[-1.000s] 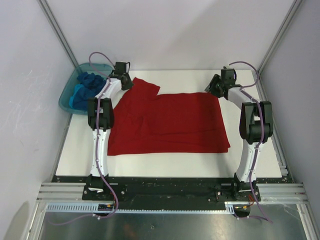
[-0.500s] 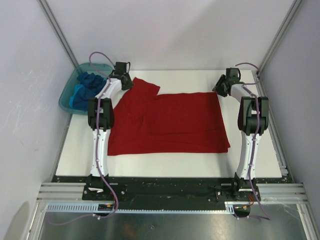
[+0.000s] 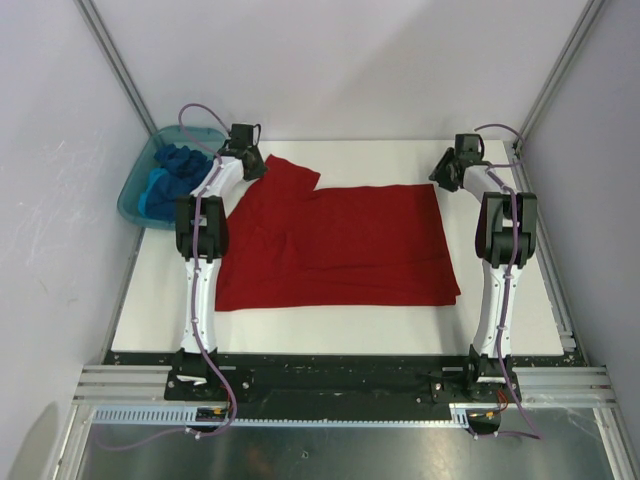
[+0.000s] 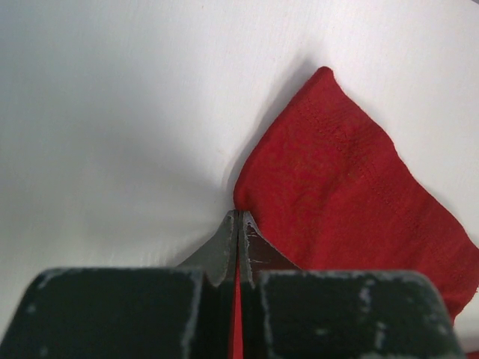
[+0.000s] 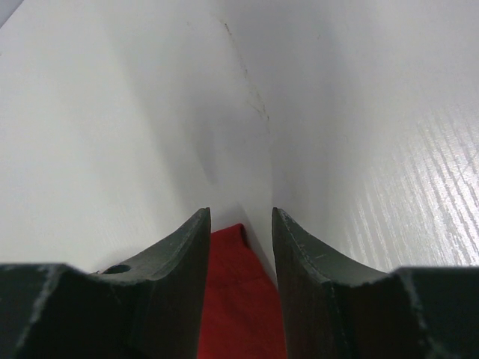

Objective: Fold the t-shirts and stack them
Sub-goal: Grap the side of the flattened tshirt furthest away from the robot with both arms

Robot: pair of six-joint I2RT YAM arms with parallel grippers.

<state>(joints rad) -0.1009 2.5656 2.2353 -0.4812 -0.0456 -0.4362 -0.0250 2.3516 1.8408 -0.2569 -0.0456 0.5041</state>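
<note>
- Table (image 3: pixel 380 160): white top, arms bolted at its near edge.
- Red t-shirt (image 3: pixel 340 245): lies flat across the middle of the table between the two arms. One sleeve points toward the far left corner.
- Tub (image 3: pixel 133 200): translucent teal, at the far left edge of the table, just beside the left arm.
- Blue t-shirts (image 3: pixel 172 175): bunched inside the tub, a darker one toward the far side and a lighter one nearer.
- Left gripper (image 3: pixel 250 165): at the sleeve tip, fingers pressed together. The wrist view shows a sliver of red cloth pinched between them.
- Right gripper (image 3: pixel 446 172): just past the shirt's far right corner. Its fingers stand partly apart and hold nothing, with the red corner showing in the gap below.
</note>
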